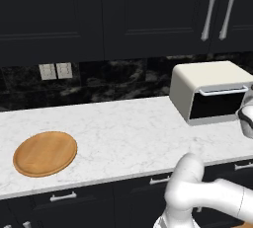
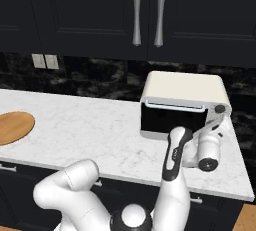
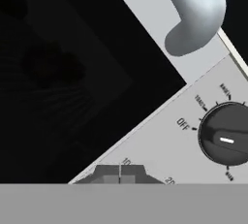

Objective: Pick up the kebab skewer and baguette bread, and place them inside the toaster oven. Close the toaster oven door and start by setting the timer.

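Observation:
The cream-white toaster oven (image 1: pixel 197 76) (image 2: pixel 182 87) stands at the right end of the counter. The toaster oven door (image 1: pixel 217 104) (image 2: pixel 170 120) (image 3: pixel 72 72) is closed, with its silver handle (image 3: pixel 193 9) along the top edge. My gripper (image 2: pixel 220 110) (image 3: pixel 119 175) is shut and pressed close to the control panel at the oven's right front. In the hand view its tips sit among the dial marks "10" and "20". A dark knob (image 3: pixel 225 133) with a white line sits beside an "OFF" mark. The kebab skewer and baguette bread are hidden; only dim shapes show behind the dark glass.
A round wooden plate (image 1: pixel 44 153) (image 2: pixel 12 126) lies bare at the left of the white marble counter (image 1: pixel 128 128). Dark upper cabinets with silver handles (image 2: pixel 147 14) hang above the oven. A dark backsplash with wall outlets (image 1: pixel 55 70) runs behind the counter.

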Motion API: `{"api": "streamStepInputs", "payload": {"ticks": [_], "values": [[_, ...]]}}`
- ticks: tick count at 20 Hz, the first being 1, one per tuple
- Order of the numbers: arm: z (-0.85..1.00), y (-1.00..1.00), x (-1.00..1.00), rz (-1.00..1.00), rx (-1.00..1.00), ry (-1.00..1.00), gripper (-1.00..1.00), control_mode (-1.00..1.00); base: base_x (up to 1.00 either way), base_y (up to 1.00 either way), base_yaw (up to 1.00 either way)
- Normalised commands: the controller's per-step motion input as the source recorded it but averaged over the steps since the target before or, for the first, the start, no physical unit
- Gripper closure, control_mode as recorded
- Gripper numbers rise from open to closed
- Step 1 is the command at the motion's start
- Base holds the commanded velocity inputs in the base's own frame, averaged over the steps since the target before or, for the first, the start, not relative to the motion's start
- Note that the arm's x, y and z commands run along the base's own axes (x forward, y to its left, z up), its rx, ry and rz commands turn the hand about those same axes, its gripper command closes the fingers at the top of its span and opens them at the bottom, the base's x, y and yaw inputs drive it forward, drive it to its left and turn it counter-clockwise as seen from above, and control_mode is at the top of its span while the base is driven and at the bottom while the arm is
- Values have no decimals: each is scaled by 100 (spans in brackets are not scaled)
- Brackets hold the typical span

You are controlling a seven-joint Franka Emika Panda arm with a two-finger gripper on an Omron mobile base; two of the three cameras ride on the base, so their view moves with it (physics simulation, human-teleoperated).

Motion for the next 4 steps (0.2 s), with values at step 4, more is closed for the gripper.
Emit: {"api": "streamStepInputs", "payload": {"ticks": [4], "values": [[-20,-100,29,-2,-19,0,100,-100,0,0,0]]}}
